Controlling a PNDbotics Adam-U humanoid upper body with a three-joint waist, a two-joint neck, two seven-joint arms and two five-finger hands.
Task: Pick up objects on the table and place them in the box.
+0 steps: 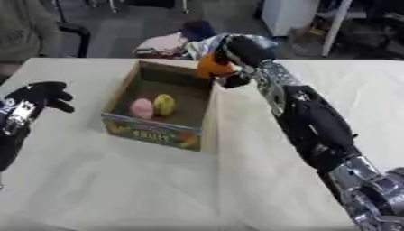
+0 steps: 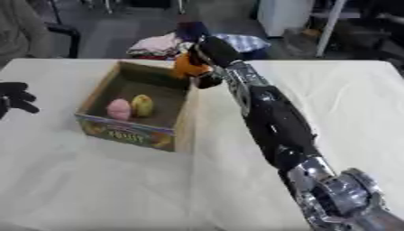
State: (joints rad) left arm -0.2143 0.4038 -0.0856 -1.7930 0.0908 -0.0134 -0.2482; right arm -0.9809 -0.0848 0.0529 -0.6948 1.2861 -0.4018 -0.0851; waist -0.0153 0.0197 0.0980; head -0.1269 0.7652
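An open cardboard box with a printed fruit front stands on the table, left of centre. Inside it lie a pink object and a yellow object, side by side. My right hand reaches across to the box's far right corner, its fingers curled round an orange object held just above the rim. My left hand hovers at the left edge of the view, left of the box, fingers relaxed and holding nothing.
The table is covered in a cream cloth. Beyond its far edge lie a heap of cloth or bags and a chair. My right arm lies across the table's right half.
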